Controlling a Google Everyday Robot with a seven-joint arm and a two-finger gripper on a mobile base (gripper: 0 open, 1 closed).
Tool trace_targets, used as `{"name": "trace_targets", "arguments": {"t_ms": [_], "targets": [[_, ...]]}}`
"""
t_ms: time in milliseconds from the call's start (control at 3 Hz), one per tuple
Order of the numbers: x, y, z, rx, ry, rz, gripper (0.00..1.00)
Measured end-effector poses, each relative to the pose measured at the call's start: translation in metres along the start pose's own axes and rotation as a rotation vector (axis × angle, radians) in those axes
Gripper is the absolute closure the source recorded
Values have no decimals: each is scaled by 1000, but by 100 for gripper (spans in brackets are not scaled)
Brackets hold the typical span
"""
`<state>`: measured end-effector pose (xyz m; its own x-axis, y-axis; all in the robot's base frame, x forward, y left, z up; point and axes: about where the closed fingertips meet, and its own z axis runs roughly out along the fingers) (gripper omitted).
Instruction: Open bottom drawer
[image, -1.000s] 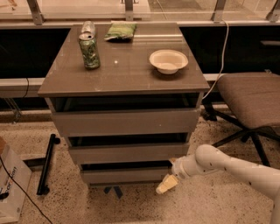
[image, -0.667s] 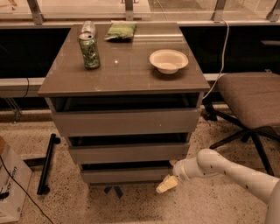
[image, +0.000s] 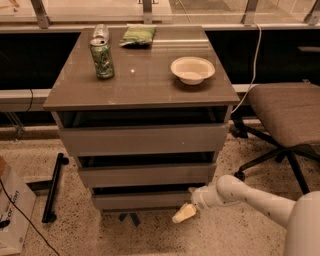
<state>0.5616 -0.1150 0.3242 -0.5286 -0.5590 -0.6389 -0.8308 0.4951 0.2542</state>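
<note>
The bottom drawer (image: 142, 200) is the lowest, shortest grey-taupe front of the cabinet, near the floor, with a dark gap above it. My gripper (image: 184, 213) is at the end of the white arm coming from the lower right. It sits just below and in front of the bottom drawer's right corner, close above the floor. Its cream-coloured fingertips (image: 181, 215) point down-left.
The cabinet top (image: 145, 75) holds a green can (image: 102, 58), a white bowl (image: 192, 69) and a green bag (image: 138, 36). An office chair (image: 285, 117) stands to the right. A black bar (image: 53, 187) lies on the floor at left, beside a cardboard box (image: 12, 212).
The arm and gripper have moved down a little by the bottom drawer's right corner. The drawer front looks unchanged.
</note>
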Motion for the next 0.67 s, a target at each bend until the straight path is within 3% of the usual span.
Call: {"name": "trace_targets", "arguments": {"t_ms": [667], "targets": [[32,-21,60,-22,-27,91,0]]}}
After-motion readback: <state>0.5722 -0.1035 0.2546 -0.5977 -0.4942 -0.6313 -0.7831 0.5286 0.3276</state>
